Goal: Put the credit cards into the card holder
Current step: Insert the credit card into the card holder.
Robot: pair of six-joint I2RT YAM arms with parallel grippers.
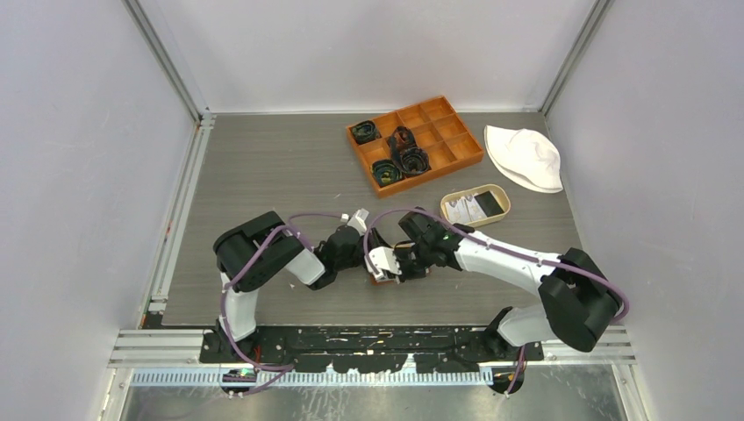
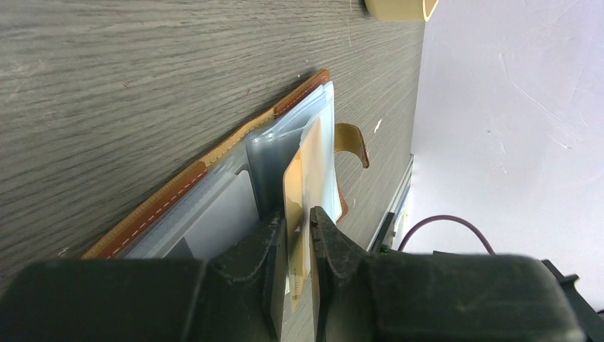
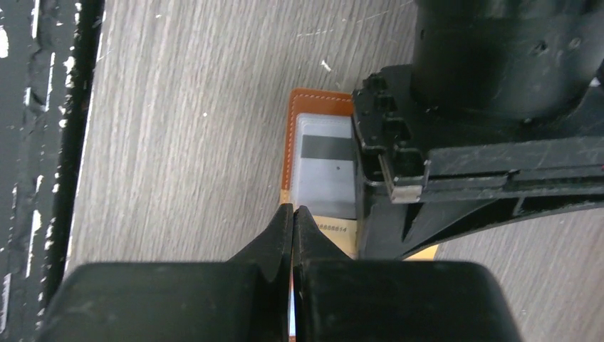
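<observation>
Left wrist view: the wallet (image 2: pixel 171 192) lies open on the table (image 2: pixel 142 71), its long axis running from lower left to upper right of the frame, its stitched brown edge on the upper-left side; clear sleeves (image 2: pixel 285 142) rise from it and a strap (image 2: pixel 352 142) curls off right of centre; the left gripper (image 2: pixel 298 228) at bottom centre clamps a tan card (image 2: pixel 295 185) standing on edge, long axis pointing up the frame into the sleeves; the card's lower end is hidden between the fingers, and whether its far end sits inside a sleeve cannot be told.

Right wrist view: the wallet's long axis runs up and down the frame; a striped card (image 3: pixel 326 153) sits in a sleeve, its black stripe lying across; the left arm hides the wallet's right side; the right gripper (image 3: pixel 293 217) has its jaws pressed together, tips at the wallet's left edge; a pale sliver shows between the fingers lower down, too thin to identify.

Top view: the wallet lies just below centre, almost wholly covered by both grippers; a tray (image 1: pixel 475 223) right of centre holds a black card (image 1: pixel 491 203) beside pale ones; a box (image 1: pixel 456 149) and a hat (image 1: pixel 526 158) sit at upper right.
</observation>
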